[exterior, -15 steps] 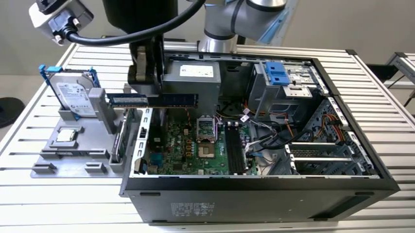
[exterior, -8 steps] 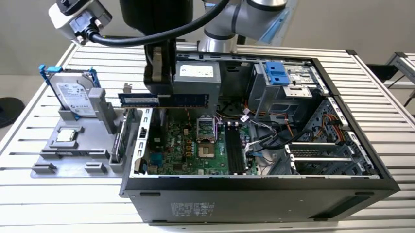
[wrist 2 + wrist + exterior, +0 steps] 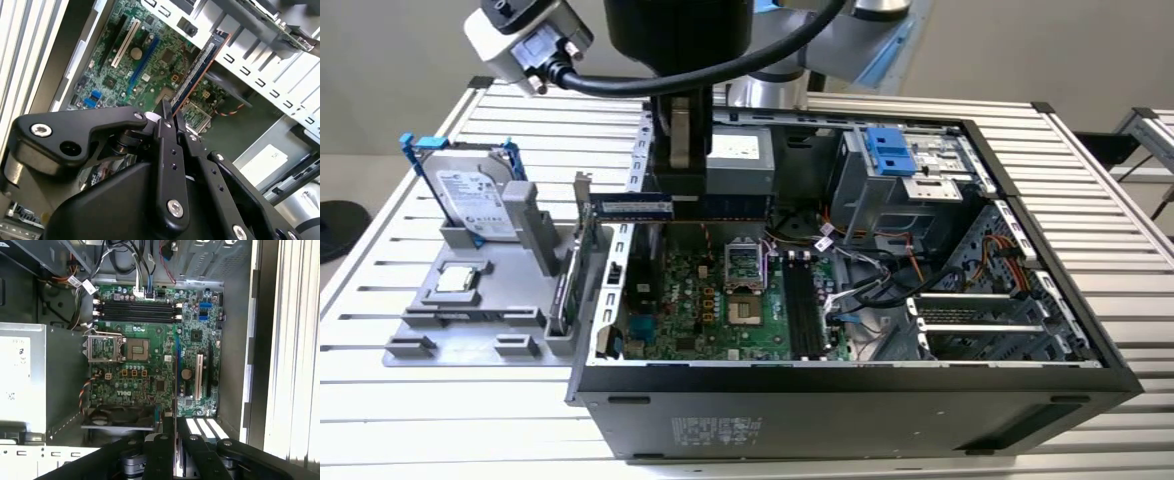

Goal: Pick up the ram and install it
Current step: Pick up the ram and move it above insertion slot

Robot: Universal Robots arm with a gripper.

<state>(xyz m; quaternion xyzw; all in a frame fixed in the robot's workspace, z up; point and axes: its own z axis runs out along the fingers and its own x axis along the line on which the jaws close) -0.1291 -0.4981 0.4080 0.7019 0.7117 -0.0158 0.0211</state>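
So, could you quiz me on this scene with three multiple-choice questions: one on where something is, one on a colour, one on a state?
1. Where is the ram?
A) plugged into a slot
B) in the air above the open case
C) lying on the table

2. What colour are the rails on the drive?
A) blue
B) red
C) yellow

3. How is the gripper?
A) open and empty
B) shut on a cable
C) shut on the ram

Answers:
1 B: the exterior view shows it held level over the case.
2 A: blue strips run along both sides of the upright drive.
3 C: in the second wrist view the fingers clamp the ram between them.
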